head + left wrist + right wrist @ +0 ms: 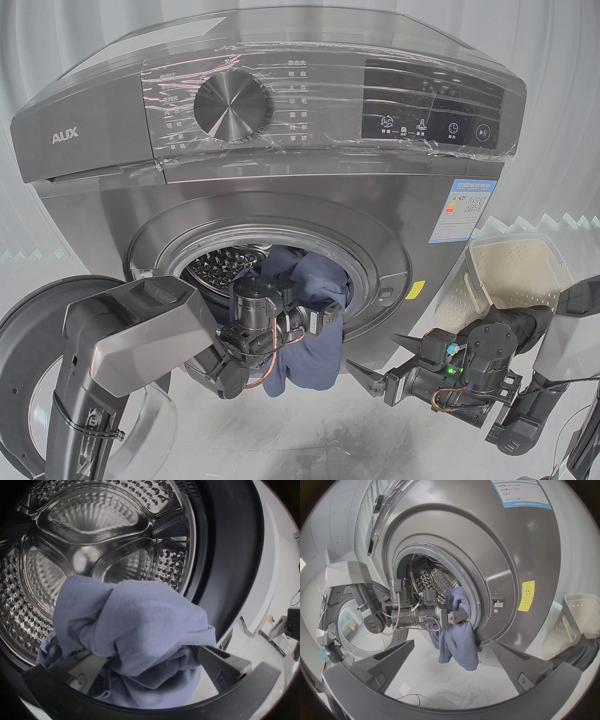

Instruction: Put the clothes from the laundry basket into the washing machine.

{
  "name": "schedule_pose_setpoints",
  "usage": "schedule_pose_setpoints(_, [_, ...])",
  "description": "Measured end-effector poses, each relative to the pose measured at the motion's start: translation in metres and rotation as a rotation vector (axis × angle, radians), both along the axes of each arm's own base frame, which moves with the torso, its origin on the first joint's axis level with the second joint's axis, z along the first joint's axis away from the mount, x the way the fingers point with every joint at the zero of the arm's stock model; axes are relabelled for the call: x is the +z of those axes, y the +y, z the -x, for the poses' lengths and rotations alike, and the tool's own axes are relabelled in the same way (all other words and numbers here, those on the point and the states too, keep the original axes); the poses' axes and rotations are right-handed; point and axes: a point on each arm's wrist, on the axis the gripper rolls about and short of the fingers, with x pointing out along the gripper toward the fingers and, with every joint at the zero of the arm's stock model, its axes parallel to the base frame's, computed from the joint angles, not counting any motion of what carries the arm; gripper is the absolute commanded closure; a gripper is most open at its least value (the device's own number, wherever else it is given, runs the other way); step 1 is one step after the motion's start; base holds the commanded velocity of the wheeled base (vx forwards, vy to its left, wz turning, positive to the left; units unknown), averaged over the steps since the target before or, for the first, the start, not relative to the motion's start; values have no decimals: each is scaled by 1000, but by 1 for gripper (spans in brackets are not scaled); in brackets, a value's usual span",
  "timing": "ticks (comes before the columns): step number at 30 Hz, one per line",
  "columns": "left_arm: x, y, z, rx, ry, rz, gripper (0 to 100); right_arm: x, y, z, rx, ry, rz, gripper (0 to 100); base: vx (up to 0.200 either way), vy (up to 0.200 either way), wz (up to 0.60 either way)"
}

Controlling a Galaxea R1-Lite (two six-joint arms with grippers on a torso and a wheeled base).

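My left gripper (330, 312) sits at the mouth of the washing machine (262, 206), its fingers spread wide around a bunched dark-blue garment (309, 359). Ahead of the gripper, the upper part of the cloth lies over the door seal, toward the perforated steel drum (93, 527). Below the gripper, the rest hangs down outside the opening, in front of the machine's lower panel. In the left wrist view the fabric bulges between the two fingers (223, 664), with the drum straight beyond it. The round door (28, 350) stands swung wide on the outer side of the left arm. My right gripper (374, 353) hangs low before the machine, jaws spread and holding nothing. It points toward the hanging cloth but is apart from it. Behind the right gripper, back along its arm, the cream perforated laundry basket (519, 269) stands just beside the machine's front corner.
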Motion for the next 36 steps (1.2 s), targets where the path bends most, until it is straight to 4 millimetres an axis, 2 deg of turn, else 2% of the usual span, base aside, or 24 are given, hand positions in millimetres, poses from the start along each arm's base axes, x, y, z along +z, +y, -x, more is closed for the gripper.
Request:
schedule_pose_setpoints(8, [-2,-2,-20,77,-51,26,100,-3,-2,0,1,15,22,0,0,0,0])
schedule_pose_setpoints(11, [9,0,-37,144,-122,79,100,-2,-1,0,0,12,10,0,0,0,0])
schedule_pose_setpoints(14, [12,2,-44,172,-142,92,100,-2,0,1,1,13,12,0,0,0,0])
schedule_pose_setpoints(23, [24,32,-84,335,-241,151,100,-2,1,1,3,8,7,0,0,0,0])
schedule_pose_setpoints(28, [21,40,-91,361,-246,150,100,-4,1,0,3,11,10,0,0,0,0])
schedule_pose_setpoints(29, [20,41,-91,361,-246,150,0,-4,1,0,3,11,10,0,0,0,0])
schedule_pose_setpoints(36, [18,39,-88,352,-233,146,0,-4,1,0,4,12,10,0,0,0,0])
